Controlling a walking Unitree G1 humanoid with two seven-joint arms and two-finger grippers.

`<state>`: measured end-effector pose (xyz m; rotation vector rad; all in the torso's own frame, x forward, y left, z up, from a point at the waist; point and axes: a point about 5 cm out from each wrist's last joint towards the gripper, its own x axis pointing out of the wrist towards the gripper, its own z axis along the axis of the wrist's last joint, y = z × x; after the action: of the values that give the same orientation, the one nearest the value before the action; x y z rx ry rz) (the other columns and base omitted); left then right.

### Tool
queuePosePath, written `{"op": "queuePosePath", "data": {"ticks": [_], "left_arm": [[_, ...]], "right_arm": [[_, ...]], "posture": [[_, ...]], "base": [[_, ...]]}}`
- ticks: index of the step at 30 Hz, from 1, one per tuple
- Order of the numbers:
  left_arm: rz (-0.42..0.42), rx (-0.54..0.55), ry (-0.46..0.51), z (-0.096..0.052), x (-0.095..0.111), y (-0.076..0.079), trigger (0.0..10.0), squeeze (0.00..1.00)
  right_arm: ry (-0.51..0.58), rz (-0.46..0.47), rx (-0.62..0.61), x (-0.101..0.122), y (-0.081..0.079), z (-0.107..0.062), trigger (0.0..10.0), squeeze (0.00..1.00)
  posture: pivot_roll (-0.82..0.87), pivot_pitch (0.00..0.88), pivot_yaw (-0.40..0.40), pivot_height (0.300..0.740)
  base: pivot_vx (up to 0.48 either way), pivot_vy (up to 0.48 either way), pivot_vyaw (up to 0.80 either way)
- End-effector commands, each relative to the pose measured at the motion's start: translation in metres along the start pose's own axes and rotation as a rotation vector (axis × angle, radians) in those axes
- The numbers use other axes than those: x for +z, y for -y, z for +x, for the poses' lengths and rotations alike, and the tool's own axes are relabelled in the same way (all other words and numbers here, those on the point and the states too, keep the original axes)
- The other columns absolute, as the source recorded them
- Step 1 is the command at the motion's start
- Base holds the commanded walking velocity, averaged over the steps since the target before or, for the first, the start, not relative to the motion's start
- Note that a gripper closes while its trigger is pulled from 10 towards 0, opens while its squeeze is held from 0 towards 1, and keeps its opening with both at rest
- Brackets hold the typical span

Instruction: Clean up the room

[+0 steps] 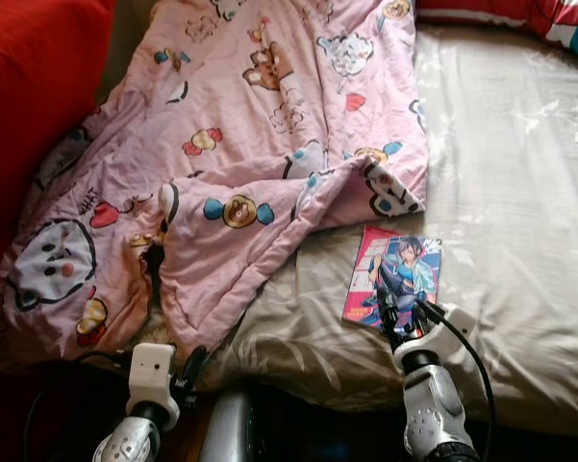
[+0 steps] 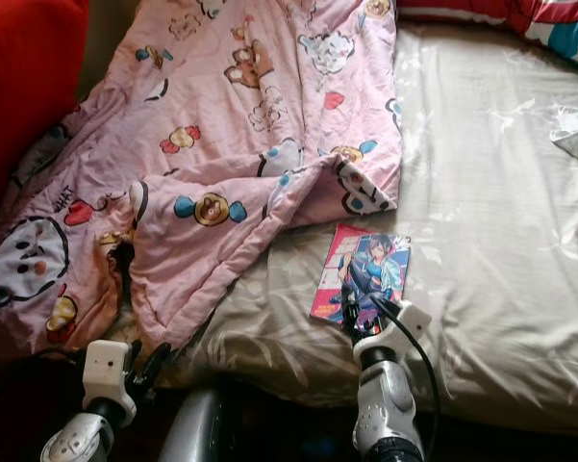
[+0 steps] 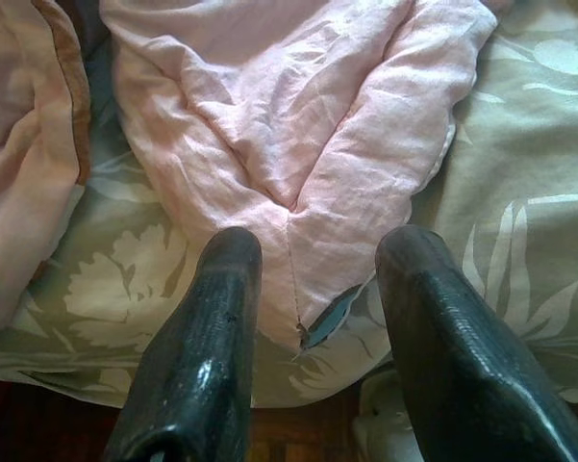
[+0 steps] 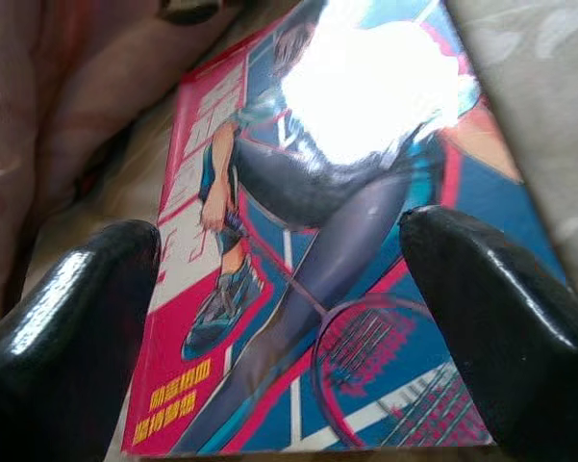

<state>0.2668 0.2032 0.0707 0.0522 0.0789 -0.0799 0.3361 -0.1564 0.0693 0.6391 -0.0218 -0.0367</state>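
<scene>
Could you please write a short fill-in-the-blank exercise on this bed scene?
1. The right gripper hovers over the ____, its fingers open.
2. The left gripper points at a fold of the ____ quilt.
3. The book lies on the ____, beside the quilt's edge.
4. At the robot's far left sits a ____ cushion.

Missing words: book; pink; bed; red
</scene>
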Motion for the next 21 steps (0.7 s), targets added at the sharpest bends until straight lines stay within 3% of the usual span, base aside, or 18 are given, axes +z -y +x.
{"op": "queuePosePath", "data": {"ticks": [1, 5, 10, 21], "left_arm": [[0.01, 0.028, -0.062, -0.009, -0.014, -0.008, 10.0, 0.0], [0.007, 0.023, -0.061, -0.008, -0.014, -0.007, 10.0, 0.0], [0.006, 0.019, -0.062, -0.008, -0.015, -0.005, 10.0, 0.0], [0.012, 0.022, -0.065, -0.01, -0.015, -0.008, 10.0, 0.0]], "right_arm": [[0.007, 0.017, -0.02, -0.005, 0.004, -0.005, 10.0, 0.0], [0.04, 0.011, -0.042, -0.001, 0.008, -0.006, 10.0, 0.0], [-0.033, 0.004, -0.068, -0.013, 0.017, -0.013, 10.0, 0.0], [-0.109, 0.037, -0.079, -0.027, 0.018, -0.017, 10.0, 0.0]], "posture": [[0.12, 0.328, 0.111, 0.586], [0.11, 0.329, 0.112, 0.586], [0.11, 0.333, 0.113, 0.586], [0.12, 0.338, 0.117, 0.586]], "base": [[0.0, 0.0, 0.0], [0.0, 0.0, 0.0], [0.0, 0.0, 0.0], [0.0, 0.0, 0.0]]}}
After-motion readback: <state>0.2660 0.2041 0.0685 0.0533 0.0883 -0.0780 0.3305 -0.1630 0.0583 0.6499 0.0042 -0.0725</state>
